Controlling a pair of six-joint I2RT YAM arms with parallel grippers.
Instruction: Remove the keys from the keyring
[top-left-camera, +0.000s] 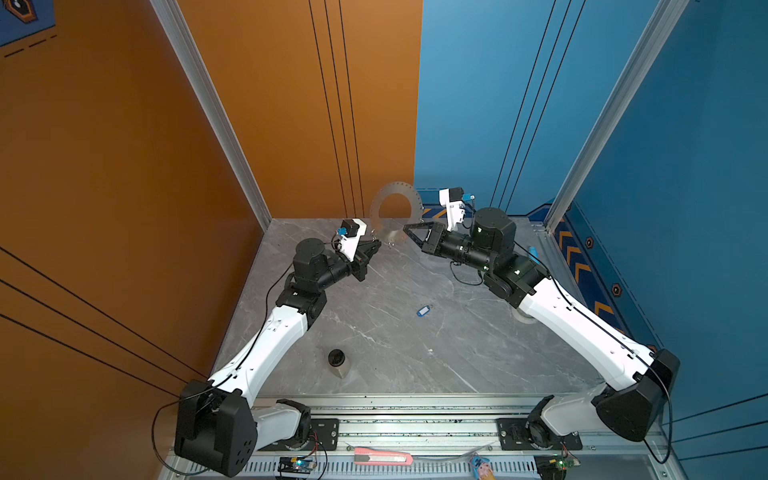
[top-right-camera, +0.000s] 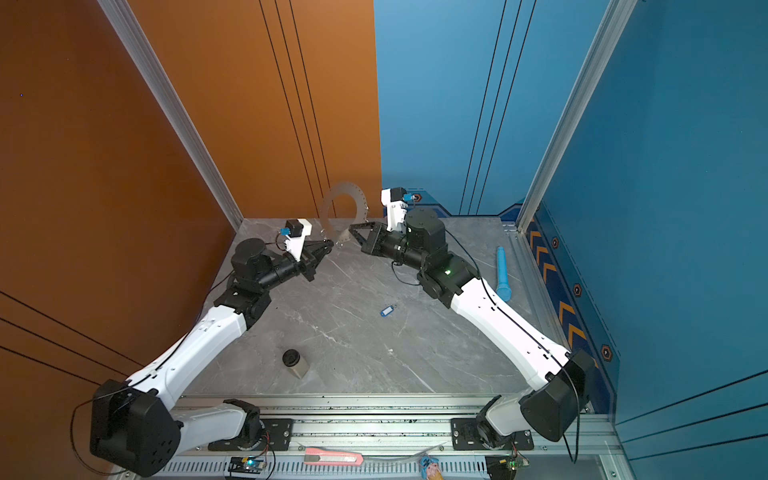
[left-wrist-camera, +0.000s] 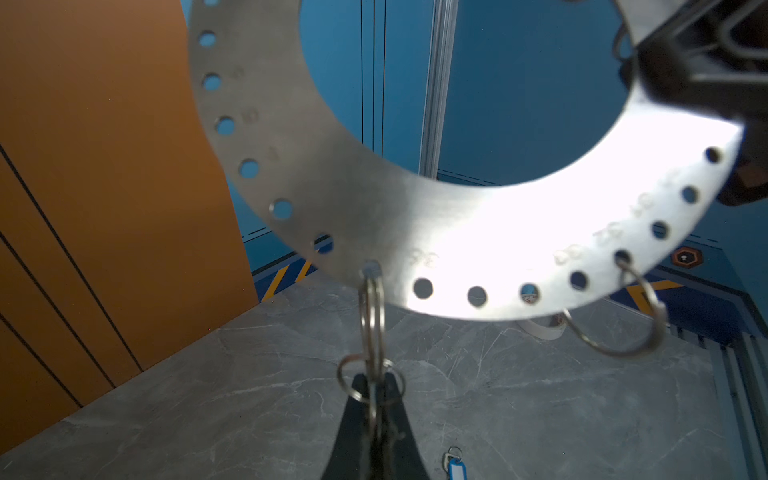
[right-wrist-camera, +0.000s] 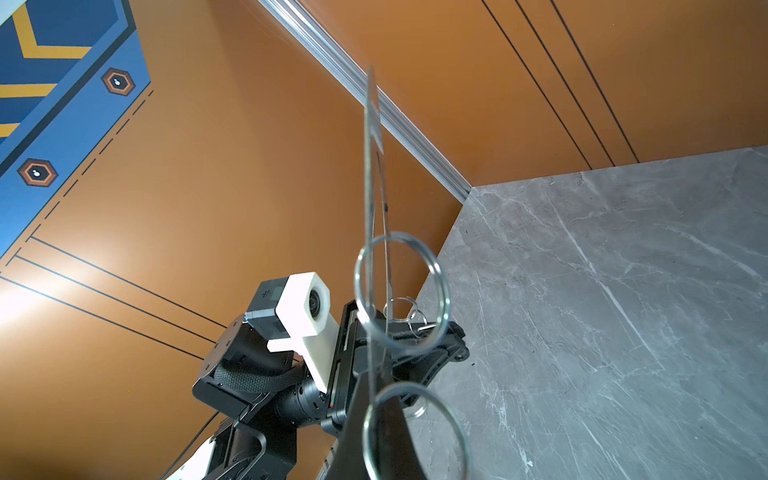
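Keyring (top-left-camera: 394, 232) is up in the air, standing on its edge above the worktop (top-left-camera: 395, 340). Right pincer (top-left-camera: 407, 228) is squeezed tight on its rim and holds it up. Left pincer (left-wrist-camera: 374, 386) is just under it, pinched tight on the wire loops (left-wrist-camera: 372, 320) that hang from the low edge. Blue key (top-left-camera: 423, 310) lies flat on the worktop, down below and well apart from both pincers

Nothing here reads as words. The keyring (left-wrist-camera: 457, 232) has stamped numbers beside its holes, mostly too blurred to read. The blue key tag (top-left-camera: 423, 310) shows a blank white window. At three o'clock, the blue wall (top-left-camera: 685, 208) carries yellow chevrons (right-wrist-camera: 54, 52) and hexagon badges (top-left-camera: 616, 289).
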